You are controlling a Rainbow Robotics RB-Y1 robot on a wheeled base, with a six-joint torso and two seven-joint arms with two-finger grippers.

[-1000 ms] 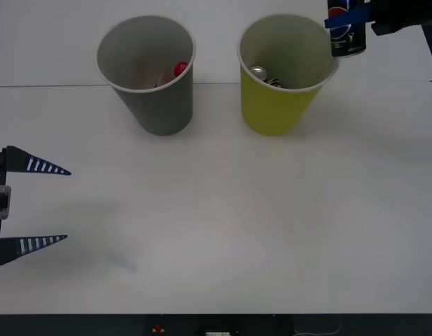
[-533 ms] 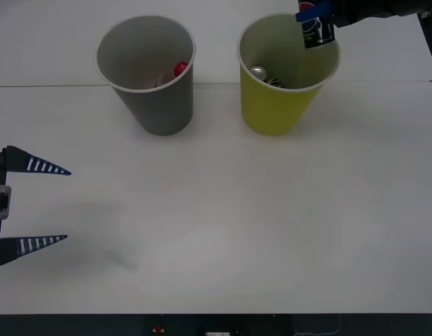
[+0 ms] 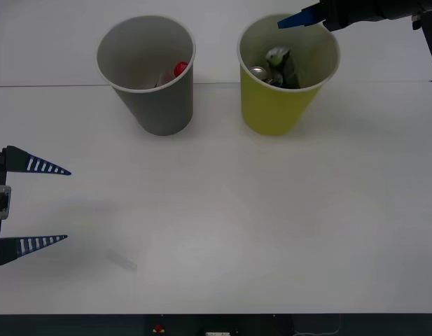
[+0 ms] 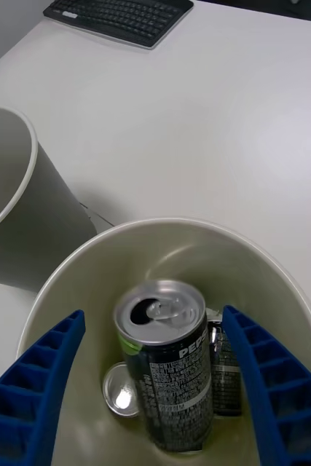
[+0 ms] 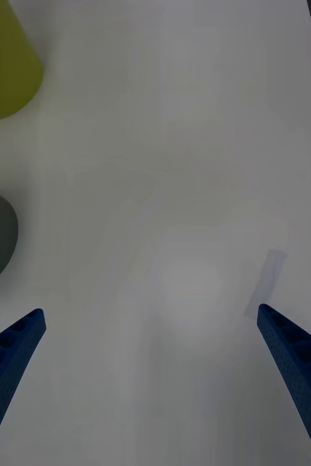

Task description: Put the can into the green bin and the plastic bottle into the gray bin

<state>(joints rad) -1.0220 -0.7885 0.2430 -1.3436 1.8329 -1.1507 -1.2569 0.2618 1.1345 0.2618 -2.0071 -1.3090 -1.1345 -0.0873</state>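
Spreading wide with nothing between them, the right gripper's (image 4: 154,408) fingers (image 4: 35,382) hover just above the green bin (image 3: 280,112). Directly below, the can (image 4: 170,364) stands roughly upright inside, silver top up. Far off, the left gripper (image 3: 42,204) waits open and empty above the table (image 3: 223,217).

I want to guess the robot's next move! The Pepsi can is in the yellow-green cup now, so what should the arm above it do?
Probably lift the right gripper up and away. Its fingers are open, and the can already sits loose inside the green bin among other cans, so nothing is left to hold. The left gripper waits open over the table.
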